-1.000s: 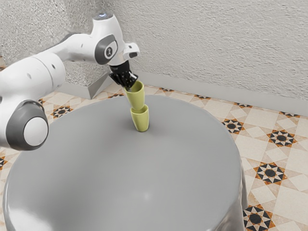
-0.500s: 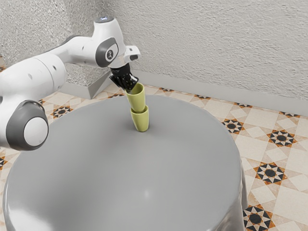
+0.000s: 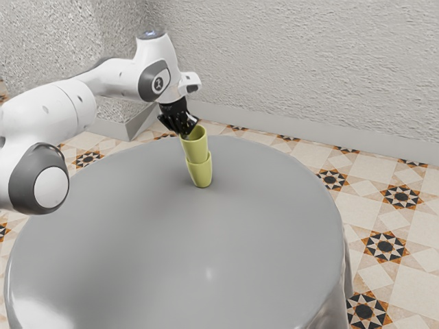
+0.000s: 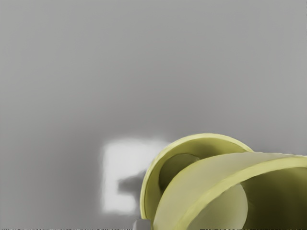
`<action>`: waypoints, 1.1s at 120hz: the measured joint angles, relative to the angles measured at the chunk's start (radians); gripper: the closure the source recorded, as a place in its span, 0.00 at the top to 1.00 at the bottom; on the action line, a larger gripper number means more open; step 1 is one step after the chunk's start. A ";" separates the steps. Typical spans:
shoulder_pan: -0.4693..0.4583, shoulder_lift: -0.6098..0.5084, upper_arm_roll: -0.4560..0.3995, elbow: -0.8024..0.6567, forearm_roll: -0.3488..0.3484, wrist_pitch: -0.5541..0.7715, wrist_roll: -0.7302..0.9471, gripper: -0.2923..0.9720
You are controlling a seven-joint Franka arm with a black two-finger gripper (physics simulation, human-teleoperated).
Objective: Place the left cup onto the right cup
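Two yellow-green cups stand stacked near the far side of the round grey table [image 3: 171, 240]. The upper cup [image 3: 196, 144] sits partly inside the lower cup [image 3: 201, 175], tilted slightly toward the exterior view's left. My gripper [image 3: 185, 127] is shut on the upper cup's rim on its left side. In the wrist view the held upper cup [image 4: 225, 179] lies just under the hand, and the lower cup's rim [image 4: 192, 139] curves around behind it over the grey table [image 4: 120, 72].
The table's far edge runs just behind the cups, with a patterned tile floor [image 3: 384, 199] and a rough grey wall [image 3: 309, 62] beyond it. Wide bare tabletop stretches in front of the cups.
My hand has come down and shifted slightly to the exterior view's right. The upper cup has sunk deeper into the lower cup and stands more upright.
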 joint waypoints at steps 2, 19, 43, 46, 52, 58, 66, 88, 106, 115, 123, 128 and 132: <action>0.000 0.000 0.000 -0.002 -0.001 0.000 0.000 0.15; 0.000 -0.001 -0.001 -0.009 -0.007 0.001 -0.001 0.23; 0.003 -0.001 0.000 -0.016 -0.021 0.001 -0.004 0.54; 0.004 -0.001 0.000 -0.016 -0.022 0.001 -0.004 0.57; 0.004 -0.001 0.001 -0.016 -0.024 0.001 -0.005 0.61; 0.005 -0.001 0.001 -0.016 -0.025 0.001 -0.005 0.64; 0.005 -0.001 0.001 -0.016 -0.025 0.001 -0.005 0.68; 0.005 -0.001 0.001 -0.016 -0.026 0.001 -0.006 0.73; 0.005 -0.004 0.001 -0.016 -0.026 0.001 -0.006 0.75; 0.005 -0.006 0.002 -0.016 -0.026 0.001 -0.006 0.76; 0.003 -0.008 0.005 -0.016 -0.025 0.001 -0.006 0.76; 0.002 -0.010 0.007 -0.016 -0.025 0.001 -0.005 0.76; 0.001 -0.013 0.007 -0.015 -0.024 0.001 -0.005 0.76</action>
